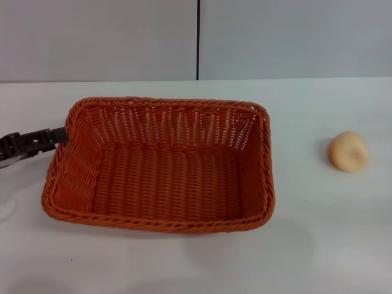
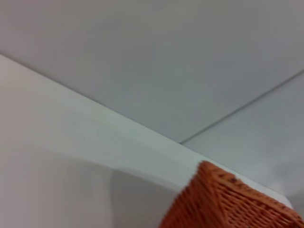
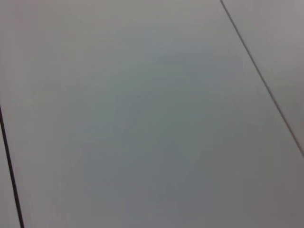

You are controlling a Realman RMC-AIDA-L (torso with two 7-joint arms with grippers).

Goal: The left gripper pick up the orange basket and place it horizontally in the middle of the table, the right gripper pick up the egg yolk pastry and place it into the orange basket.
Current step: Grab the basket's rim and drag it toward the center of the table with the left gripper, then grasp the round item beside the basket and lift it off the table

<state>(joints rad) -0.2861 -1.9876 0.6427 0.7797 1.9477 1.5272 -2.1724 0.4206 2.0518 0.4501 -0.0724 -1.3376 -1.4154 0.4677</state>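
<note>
While the left hand (image 1: 58,136) touches the orange basket (image 1: 165,165), grip unclear, egg yolk pastry (image 1: 348,151) well right.

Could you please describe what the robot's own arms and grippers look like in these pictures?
Only the left gripper shows, and only in part, at the head view's left edge: a black, angular claw of flat bar-like pieces, turning greyer and bulkier toward the frame edge, with small round fastener-like spots. No cables, markings or arm segments can be made out. The right gripper appears in no view.
</note>
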